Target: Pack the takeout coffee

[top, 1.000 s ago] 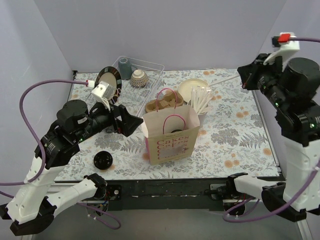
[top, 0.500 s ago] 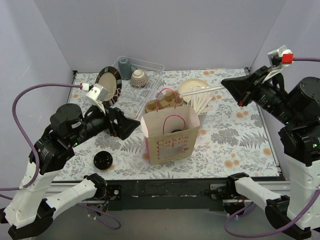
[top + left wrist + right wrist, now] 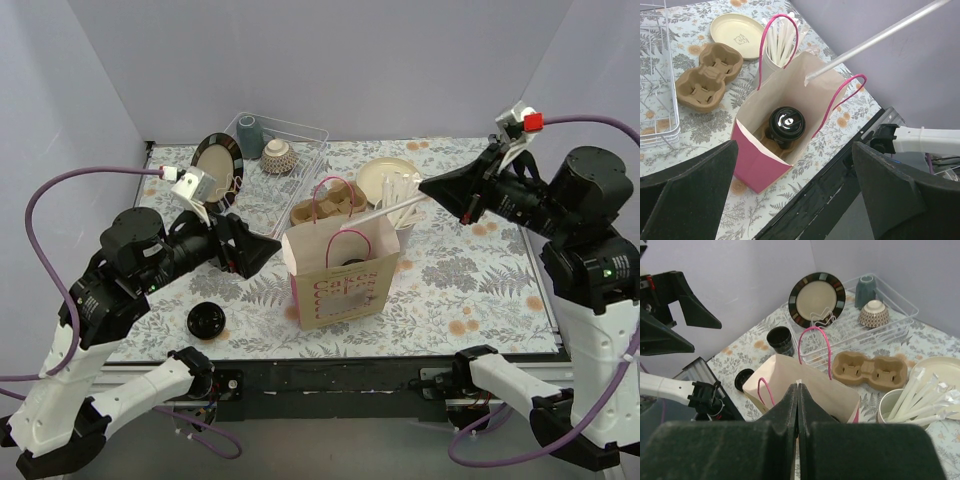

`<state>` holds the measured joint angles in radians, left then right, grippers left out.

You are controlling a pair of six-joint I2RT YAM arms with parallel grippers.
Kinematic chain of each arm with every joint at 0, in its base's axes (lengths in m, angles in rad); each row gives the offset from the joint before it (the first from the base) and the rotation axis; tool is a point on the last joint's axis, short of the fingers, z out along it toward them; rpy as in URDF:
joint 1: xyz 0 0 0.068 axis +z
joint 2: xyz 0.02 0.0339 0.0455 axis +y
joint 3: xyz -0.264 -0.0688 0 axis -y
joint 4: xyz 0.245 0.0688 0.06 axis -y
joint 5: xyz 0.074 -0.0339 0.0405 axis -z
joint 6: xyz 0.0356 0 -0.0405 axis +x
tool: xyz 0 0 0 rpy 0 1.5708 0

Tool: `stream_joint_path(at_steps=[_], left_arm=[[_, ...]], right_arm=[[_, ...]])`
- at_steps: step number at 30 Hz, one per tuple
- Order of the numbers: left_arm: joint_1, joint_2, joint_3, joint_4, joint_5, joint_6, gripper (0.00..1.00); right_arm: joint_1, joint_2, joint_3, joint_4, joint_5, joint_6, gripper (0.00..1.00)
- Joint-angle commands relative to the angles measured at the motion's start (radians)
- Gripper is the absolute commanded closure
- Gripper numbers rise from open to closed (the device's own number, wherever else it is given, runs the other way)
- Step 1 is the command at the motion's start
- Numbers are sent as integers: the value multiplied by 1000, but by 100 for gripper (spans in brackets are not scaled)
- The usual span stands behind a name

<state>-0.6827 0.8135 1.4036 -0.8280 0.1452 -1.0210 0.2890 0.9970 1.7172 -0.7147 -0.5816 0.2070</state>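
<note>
got a paper bag (image 3: 342,270) with pink handles standing open in the middle of the top view. peeking into it from the left wrist, can see one takeout coffee (image 3: 786,123) upright at the bottom, black lid up, sat in what looks like a brown cardboard holder (image 3: 771,141).

spotted the right gripper (image 3: 428,190) right of centre, pinched tight on a long white straw (image 3: 385,210). free end of that straw out over the bag's mouth, clear of the coffee.

spotted the left gripper (image 3: 262,250) just left of the bag, fingers spread wide, nothing in them.

behind the bag: a two-slot cardboard carrier (image 3: 322,207), a cup of wrapped straws (image 3: 403,205) and a pale plate (image 3: 385,175). up in the upper left, got a wire rack (image 3: 305,160) with a dark-rimmed plate (image 3: 218,160), a grey cup (image 3: 248,130) and a patterned bowl (image 3: 277,153). also seeing a loose black lid (image 3: 206,320) at lower left, well apart from the bag.
</note>
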Motion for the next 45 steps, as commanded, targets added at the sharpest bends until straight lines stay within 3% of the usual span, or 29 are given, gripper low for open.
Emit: stream_joint_path(at_steps=[1,9,13,18,26,29,34,35,36,37,45], left_arm=[[-3,-28,-37,35,-9,-17,2],[-3,-86,-98,49,-32,-70,2],[-3,-108,-117,52,-53,-74,2],[-3,-114,-124,58,-62,-67,2],[-3,-128,-123,41,-88,-33,2],[-3,-134,-123,38,-93,-24,2],[-3,-128,-112,50,-88,-5,2],[-3,-126,-109,55,-87,4,2],[-3,-122,-104,58,-84,7,2],[-3,-117,-101,61,-81,12,2],[-3,-99,-58,150,-79,45,2]], right_arm=[[-1,37,-42,15,-44,6,99],[51,110,-13,20,14,-11,99],[293,164,33,-12,230,-54,99],[459,268,102,-45,412,-46,96],[588,393,151,-52,545,-34,86],[628,428,179,-68,560,-28,73],[639,440,232,-120,618,3,37],[639,434,239,-123,637,24,26],[639,427,243,-123,653,37,8],[639,405,242,-118,670,57,2],[639,221,128,-3,784,202,1]])
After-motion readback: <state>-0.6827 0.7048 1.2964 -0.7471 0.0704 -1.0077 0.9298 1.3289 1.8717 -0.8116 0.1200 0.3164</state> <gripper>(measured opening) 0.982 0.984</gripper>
